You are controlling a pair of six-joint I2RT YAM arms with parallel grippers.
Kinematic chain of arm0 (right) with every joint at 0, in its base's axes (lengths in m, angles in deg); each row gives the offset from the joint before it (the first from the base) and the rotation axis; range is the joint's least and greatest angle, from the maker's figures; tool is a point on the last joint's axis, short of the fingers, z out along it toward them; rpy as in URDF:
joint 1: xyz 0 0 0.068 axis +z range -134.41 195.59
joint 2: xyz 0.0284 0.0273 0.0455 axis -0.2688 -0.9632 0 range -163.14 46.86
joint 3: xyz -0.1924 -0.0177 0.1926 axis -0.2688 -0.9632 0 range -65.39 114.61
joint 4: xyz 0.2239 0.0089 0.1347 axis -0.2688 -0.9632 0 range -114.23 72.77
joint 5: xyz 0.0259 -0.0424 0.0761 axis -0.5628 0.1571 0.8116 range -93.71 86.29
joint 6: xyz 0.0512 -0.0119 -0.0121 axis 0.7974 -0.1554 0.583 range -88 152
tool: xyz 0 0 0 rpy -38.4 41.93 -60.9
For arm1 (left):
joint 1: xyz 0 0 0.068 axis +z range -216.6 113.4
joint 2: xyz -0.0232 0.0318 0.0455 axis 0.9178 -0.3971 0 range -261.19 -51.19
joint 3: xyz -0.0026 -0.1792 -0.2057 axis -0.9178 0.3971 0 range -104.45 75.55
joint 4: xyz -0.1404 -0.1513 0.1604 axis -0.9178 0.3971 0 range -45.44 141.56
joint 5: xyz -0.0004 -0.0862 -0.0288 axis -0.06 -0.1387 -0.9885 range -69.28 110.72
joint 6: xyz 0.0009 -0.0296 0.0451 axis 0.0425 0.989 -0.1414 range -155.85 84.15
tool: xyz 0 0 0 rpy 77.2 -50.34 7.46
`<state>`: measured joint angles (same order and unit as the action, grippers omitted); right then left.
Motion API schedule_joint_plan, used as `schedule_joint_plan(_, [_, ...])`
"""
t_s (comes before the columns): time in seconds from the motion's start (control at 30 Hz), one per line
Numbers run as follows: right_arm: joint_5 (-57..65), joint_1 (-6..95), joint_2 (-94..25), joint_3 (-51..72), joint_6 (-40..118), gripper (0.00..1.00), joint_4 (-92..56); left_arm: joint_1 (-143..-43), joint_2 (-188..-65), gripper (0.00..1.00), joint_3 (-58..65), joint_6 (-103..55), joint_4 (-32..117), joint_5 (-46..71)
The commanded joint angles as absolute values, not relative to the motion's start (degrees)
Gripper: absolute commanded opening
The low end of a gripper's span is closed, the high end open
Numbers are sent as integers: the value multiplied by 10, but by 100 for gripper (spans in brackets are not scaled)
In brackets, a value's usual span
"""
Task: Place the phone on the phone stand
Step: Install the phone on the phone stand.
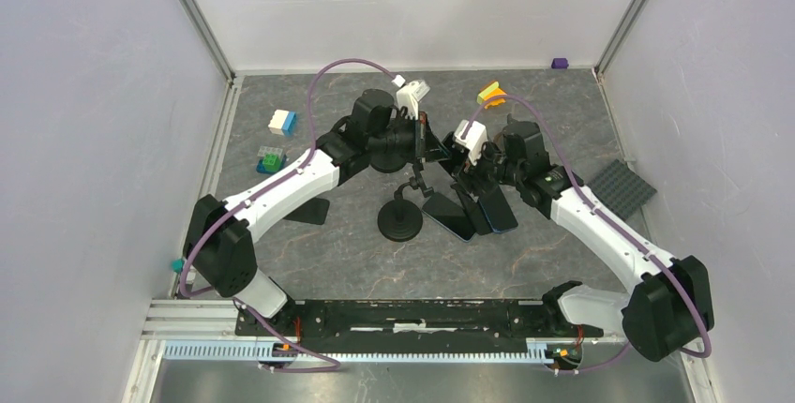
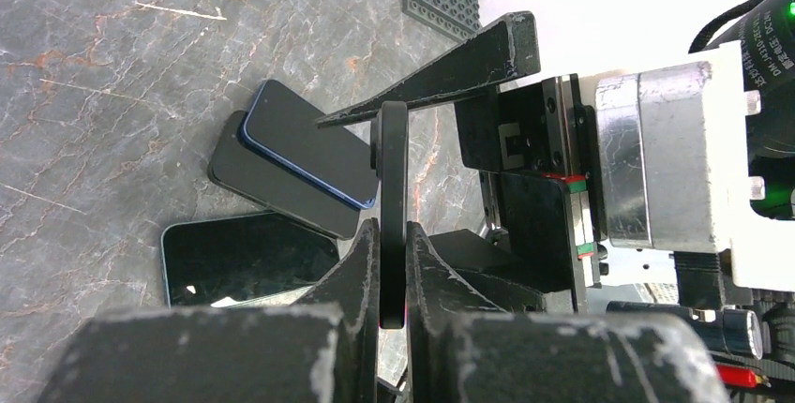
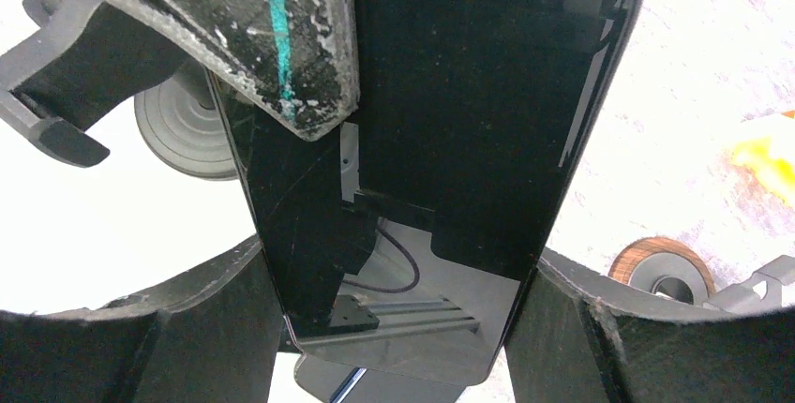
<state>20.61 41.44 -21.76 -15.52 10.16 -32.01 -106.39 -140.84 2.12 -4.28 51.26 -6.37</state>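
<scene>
A black phone [image 3: 450,112] stands on edge between my right gripper's [image 3: 398,253] fingers, which are shut on its long sides. In the left wrist view it shows edge-on as a thin black slab [image 2: 394,169], and my left gripper [image 2: 394,230] is shut on its two faces. One left finger with a teal mark [image 3: 281,47] lies across the screen. From above, both grippers meet over the table's middle, the left [image 1: 427,141] and the right [image 1: 466,161]. The black phone stand [image 1: 400,220], with a round base and a hooked stem, stands just in front of them. Its base [image 3: 178,131] shows beside the phone.
Three other phones lie on the table right of the stand [image 1: 450,217] [image 1: 495,208], and they also show in the left wrist view [image 2: 300,155] [image 2: 248,258]. A flat black object [image 1: 307,211] lies to the left. Toy bricks [image 1: 282,122] [image 1: 270,157] [image 1: 490,96] and a grey baseplate [image 1: 623,187] lie around. A wooden disc [image 3: 661,267] is nearby.
</scene>
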Motion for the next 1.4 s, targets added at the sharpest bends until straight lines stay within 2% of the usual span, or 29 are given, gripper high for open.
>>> schedule_joint_plan(0.0, [225,421,-192,-143,102,43,-252,-1058,-1397,2,29,-20,485,-77])
schedule_joint_plan(0.17, [217,421,-188,-139,101,64,-252,-1058,-1397,2,34,-22,485,-75])
schedule_joint_plan(0.27, [216,421,-188,-136,96,68,-258,-1058,-1398,2,33,-24,488,-75])
schedule_joint_plan(0.53, [235,421,-191,-121,89,91,-272,-1058,-1399,2,29,-29,497,-70])
schedule_joint_plan(0.9, [216,421,-190,-140,87,98,-275,-1058,-1392,2,30,-26,483,-83])
schedule_joint_plan(1.37, [210,422,-202,-174,91,98,-265,-1054,-1378,2,51,-11,430,-118])
